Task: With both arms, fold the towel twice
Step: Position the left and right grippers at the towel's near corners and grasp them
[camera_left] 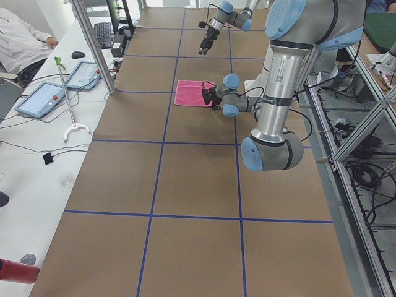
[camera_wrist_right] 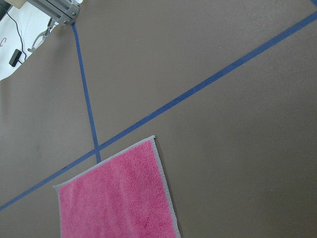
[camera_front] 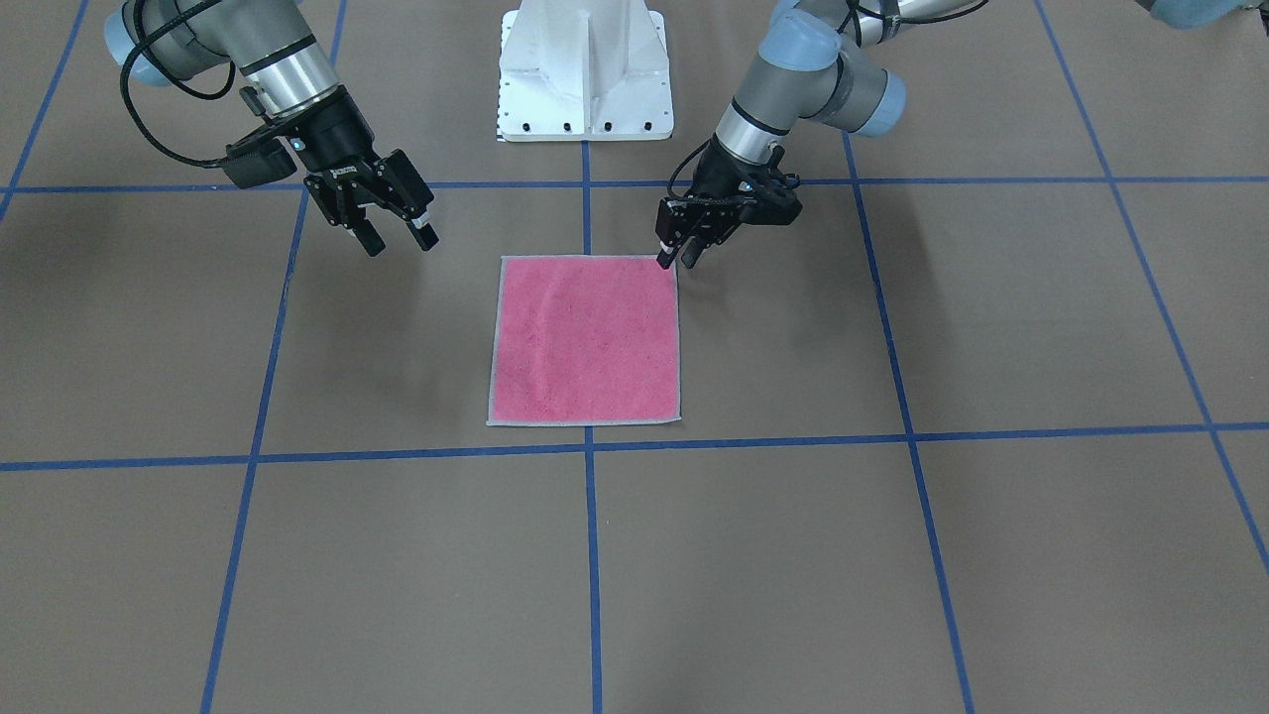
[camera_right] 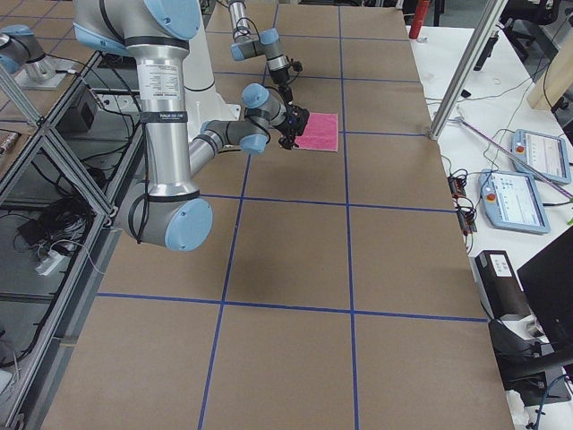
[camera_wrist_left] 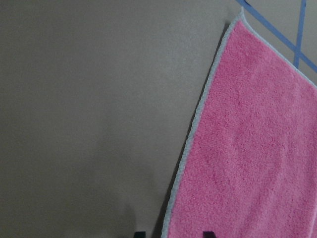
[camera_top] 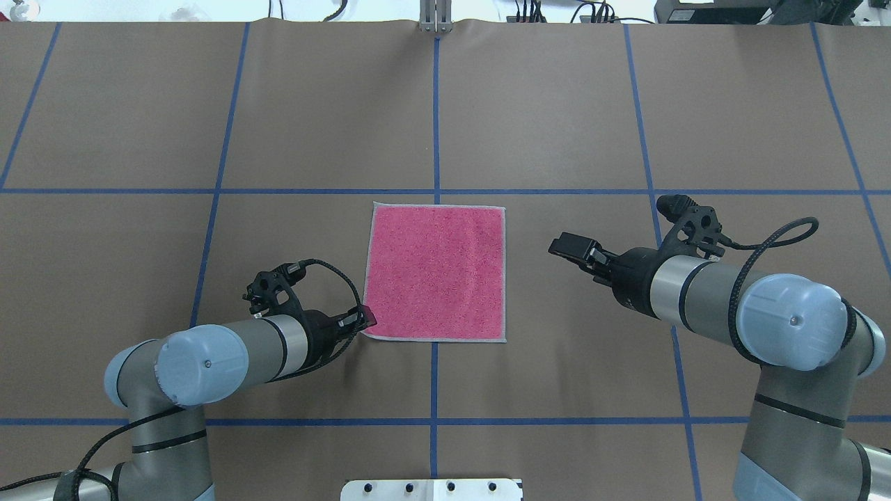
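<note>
On the brown bench (camera_top: 557,104) with its blue tape grid, left arm (camera_top: 237,351) and right arm (camera_top: 703,289) reach in from either side. Towel (camera_top: 437,271) lies flat mid-bench, pink face up. Left hand (camera_front: 675,262) is at the towel's near-left corner, fingers apart, hem between the tips. Right hand (camera_front: 402,244) hangs apart from the towel's right edge, fingers spread.

The small square pink towel (camera_front: 585,342) is nappy, matt terry cloth with a flatter light grey hemmed edge (camera_wrist_left: 196,124). The brown worktop (camera_front: 892,555) looks like matt paper, its blue tape lines (camera_front: 592,555) faintly shiny. The silver-grey left arm (camera_top: 261,344) shows satin metal, with smooth light blue plastic-looking joint caps (camera_top: 202,362).
</note>
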Available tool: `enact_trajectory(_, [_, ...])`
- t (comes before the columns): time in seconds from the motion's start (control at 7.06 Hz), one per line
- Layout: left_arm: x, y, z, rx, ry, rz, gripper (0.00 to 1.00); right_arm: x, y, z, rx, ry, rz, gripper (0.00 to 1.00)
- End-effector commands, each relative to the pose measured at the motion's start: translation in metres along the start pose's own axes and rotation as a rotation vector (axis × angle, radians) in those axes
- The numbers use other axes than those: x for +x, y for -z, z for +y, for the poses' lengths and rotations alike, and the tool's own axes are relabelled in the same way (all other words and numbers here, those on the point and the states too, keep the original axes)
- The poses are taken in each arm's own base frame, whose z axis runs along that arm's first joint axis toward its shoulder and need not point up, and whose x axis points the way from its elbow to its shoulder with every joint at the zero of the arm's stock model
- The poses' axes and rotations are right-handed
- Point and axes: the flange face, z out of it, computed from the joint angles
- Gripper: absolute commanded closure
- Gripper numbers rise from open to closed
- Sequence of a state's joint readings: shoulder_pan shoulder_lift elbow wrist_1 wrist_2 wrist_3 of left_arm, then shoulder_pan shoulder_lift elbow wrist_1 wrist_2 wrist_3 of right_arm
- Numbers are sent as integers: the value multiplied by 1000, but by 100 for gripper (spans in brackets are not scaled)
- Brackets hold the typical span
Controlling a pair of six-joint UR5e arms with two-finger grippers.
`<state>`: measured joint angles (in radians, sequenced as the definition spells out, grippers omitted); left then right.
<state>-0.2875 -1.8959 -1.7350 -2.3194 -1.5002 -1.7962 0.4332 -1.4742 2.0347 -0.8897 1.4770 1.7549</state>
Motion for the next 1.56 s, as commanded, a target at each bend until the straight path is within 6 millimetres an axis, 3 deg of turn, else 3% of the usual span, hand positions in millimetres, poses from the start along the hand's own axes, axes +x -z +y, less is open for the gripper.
enact_trajectory(0.0, [-2,-2,8,-12,-4,-4,69,0,0,0,1,0,0,2])
enact_trajectory(0.42, [2,-2,9,-13,-4,2,100,0,0,1,-1,1,1,2])
enact_trajectory(0.57, [2,-2,9,-13,-4,1,100,1,-1,3,-5,2,1,2])
enact_trajectory(0.99, [3,-1,9,-11,-6,6,100,15,-30,50,34,-34,36,5])
enact_trajectory(1.28, [3,-1,9,-9,-6,6,100,-5,-80,72,33,-168,44,6])
enact_trajectory(1.42, [3,-1,9,-9,-6,5,100,-17,-88,81,35,-197,66,7])
